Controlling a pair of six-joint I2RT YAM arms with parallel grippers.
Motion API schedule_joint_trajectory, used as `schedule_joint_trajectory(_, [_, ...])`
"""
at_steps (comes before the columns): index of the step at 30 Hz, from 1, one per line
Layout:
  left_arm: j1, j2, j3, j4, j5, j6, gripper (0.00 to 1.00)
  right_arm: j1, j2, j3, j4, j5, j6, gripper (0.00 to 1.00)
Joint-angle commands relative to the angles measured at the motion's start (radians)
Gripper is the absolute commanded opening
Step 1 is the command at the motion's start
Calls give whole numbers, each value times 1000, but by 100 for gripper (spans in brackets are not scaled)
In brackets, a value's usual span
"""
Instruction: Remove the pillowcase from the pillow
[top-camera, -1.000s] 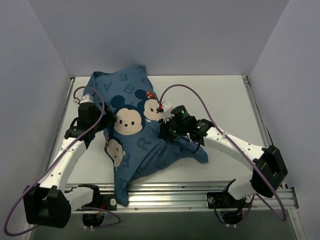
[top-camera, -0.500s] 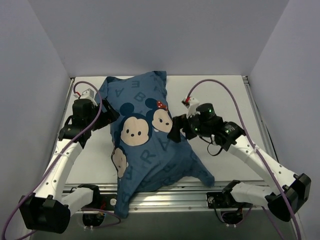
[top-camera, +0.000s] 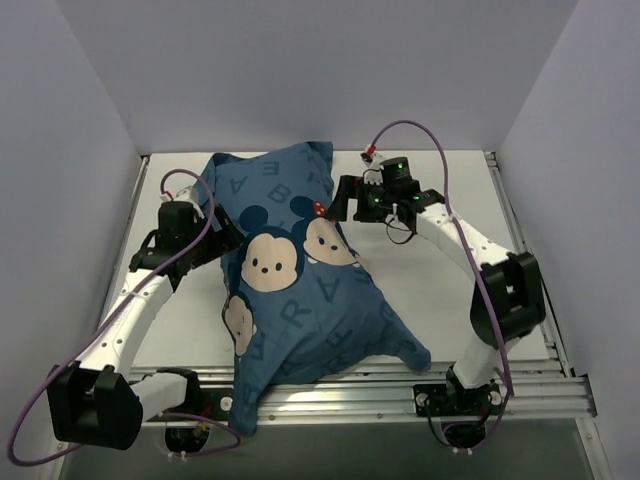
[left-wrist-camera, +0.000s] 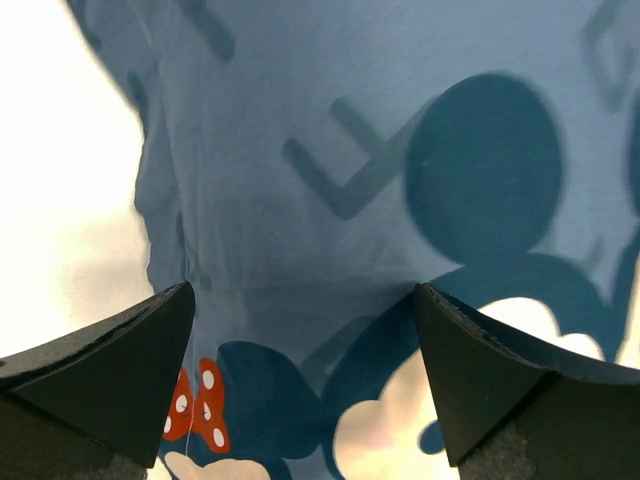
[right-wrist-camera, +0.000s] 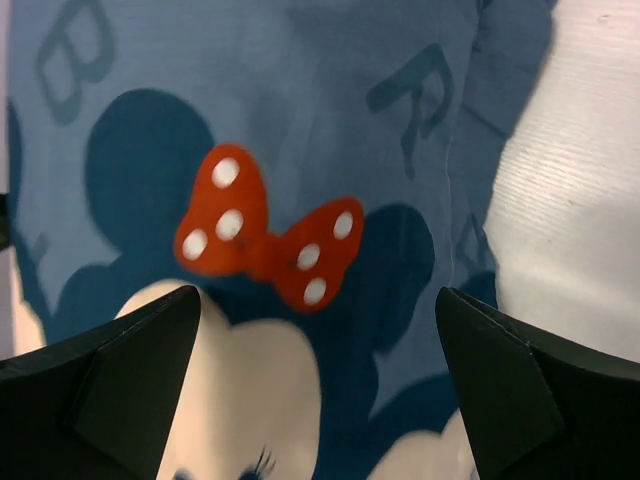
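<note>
The blue pillowcase printed with letters and mouse faces lies plump and diagonal across the table, and its near corner hangs over the front rail. The pillow is hidden inside it. At the cloth's left edge my left gripper is open, with the printed cloth right under its spread fingers and nothing between them. My right gripper stands open at the cloth's upper right edge, above a red dotted bow on the pillowcase. Neither gripper holds the cloth.
The white table is walled at the back and on both sides. A metal rail runs along its near edge. Purple cables loop above both arms. Bare tabletop shows to the right of the pillowcase.
My right gripper has let go of the cloth, opened, and swung back to the pillowcase's upper right edge. The pillowcase has shifted to the right and spread out. The left arm barely moved.
</note>
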Motion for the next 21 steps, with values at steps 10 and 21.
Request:
schedule_joint_trajectory(10, [-34, 150, -136, 176, 52, -106, 88, 47, 353, 132, 188, -354, -17, 68])
schedule_joint_trajectory(21, [-266, 424, 41, 317, 32, -207, 85, 36, 103, 331, -157, -148, -238, 0])
